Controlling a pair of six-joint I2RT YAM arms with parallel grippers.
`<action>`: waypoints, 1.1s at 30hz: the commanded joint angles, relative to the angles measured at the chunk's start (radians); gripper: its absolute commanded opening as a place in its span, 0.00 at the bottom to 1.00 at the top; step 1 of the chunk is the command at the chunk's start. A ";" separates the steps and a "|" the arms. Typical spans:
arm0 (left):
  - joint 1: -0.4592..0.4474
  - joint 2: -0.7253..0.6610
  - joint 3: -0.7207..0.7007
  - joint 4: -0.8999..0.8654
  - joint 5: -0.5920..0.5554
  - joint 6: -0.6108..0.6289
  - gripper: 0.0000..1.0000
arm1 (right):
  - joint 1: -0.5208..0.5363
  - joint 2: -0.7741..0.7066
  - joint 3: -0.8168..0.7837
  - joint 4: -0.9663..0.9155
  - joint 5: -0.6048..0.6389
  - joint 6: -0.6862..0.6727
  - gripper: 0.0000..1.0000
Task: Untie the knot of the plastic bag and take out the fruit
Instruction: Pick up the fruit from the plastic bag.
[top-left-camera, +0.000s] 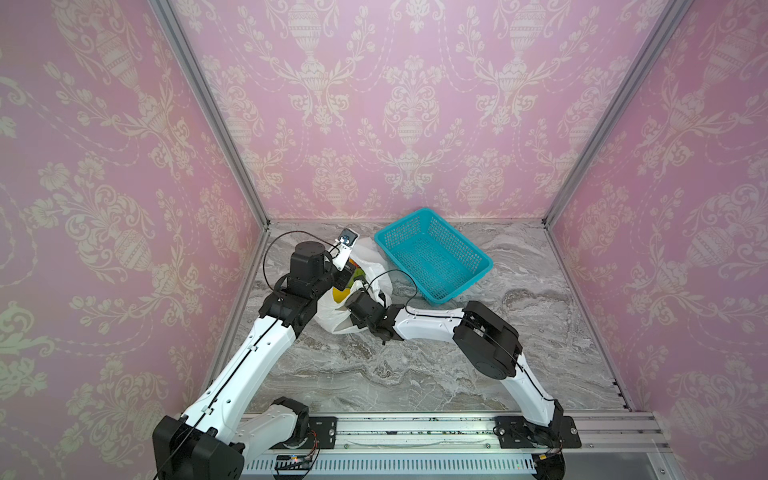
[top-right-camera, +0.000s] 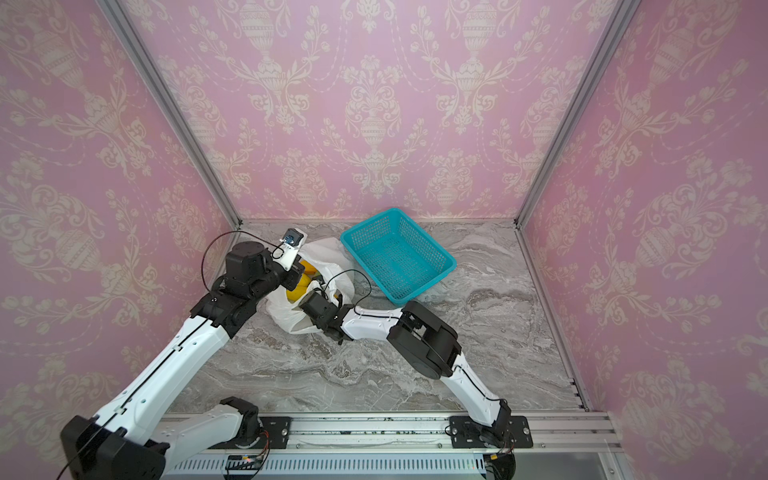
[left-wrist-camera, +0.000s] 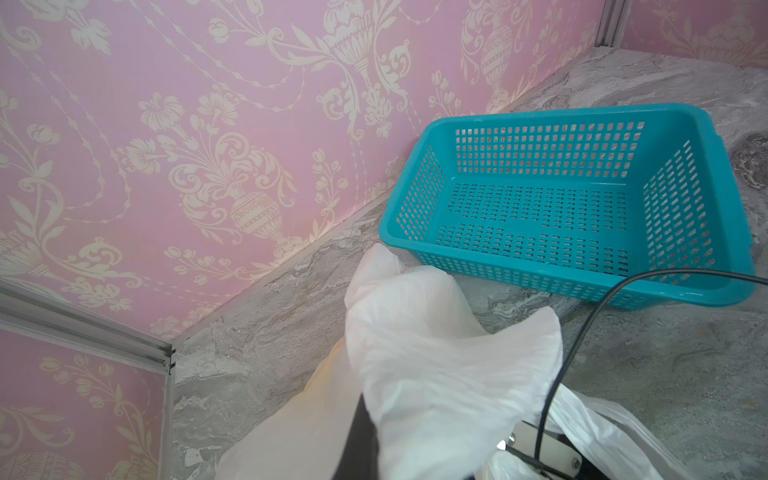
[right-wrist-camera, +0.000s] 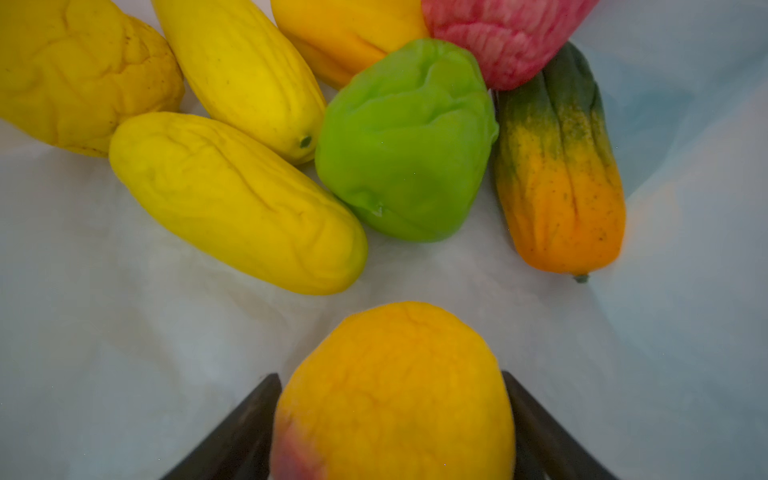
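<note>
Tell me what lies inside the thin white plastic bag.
Inside the white plastic bag: three yellow fruits, a green fruit, a pink-red one, a green-to-orange one, an orange one. The right gripper straddles another orange fruit. Anything underneath is hidden.

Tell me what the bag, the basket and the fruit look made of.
The plastic bag: thin translucent white film, crinkled.
The basket: rigid teal moulded plastic, smooth, with perforated walls.
The fruit: probably soft foam or rubber imitation; the skins are wrinkled and dented, with flat colour.
</note>
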 joint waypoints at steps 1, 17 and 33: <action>0.007 -0.016 -0.005 0.031 0.010 0.020 0.00 | -0.006 0.005 -0.030 0.003 -0.026 0.020 0.69; 0.013 0.000 -0.009 0.036 -0.019 0.025 0.00 | 0.102 -0.280 -0.314 0.286 -0.105 -0.036 0.41; 0.018 -0.004 -0.014 0.031 0.007 0.045 0.00 | 0.070 -0.658 -0.612 0.330 0.080 -0.112 0.38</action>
